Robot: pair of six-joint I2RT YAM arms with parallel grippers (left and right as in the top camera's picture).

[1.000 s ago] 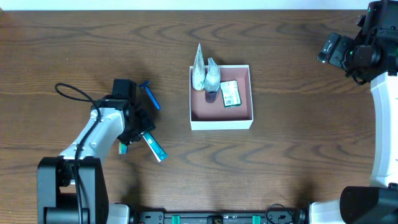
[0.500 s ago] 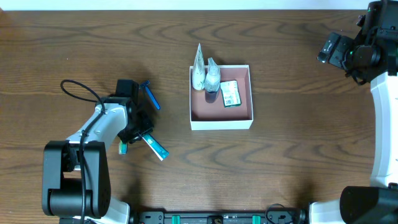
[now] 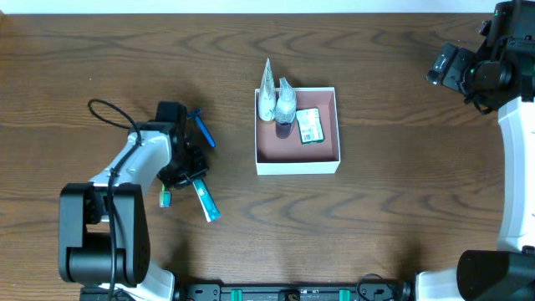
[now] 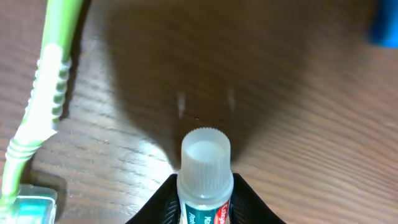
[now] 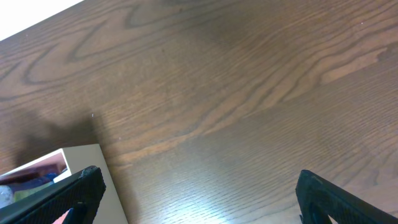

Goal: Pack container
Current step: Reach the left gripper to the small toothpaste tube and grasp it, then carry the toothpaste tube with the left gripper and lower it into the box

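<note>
Lower left in the overhead view, the left arm folds low over the worktop, left fingers pinching a toothpaste tube just under its white cap. The container sits at centre. Upper right, the right arm is raised, right fingers spread wide.

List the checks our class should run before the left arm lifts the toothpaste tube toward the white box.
1. Left claw closed against both sides of the toothpaste tube: ok.
2. Grip firm enough to lift: cannot tell.
3. Green toothbrush lying apart from the tube: ok.
4. Bare floor free in the container, in its front half: ok.
5. Right claw open and off to the side of the container: ok.
</note>
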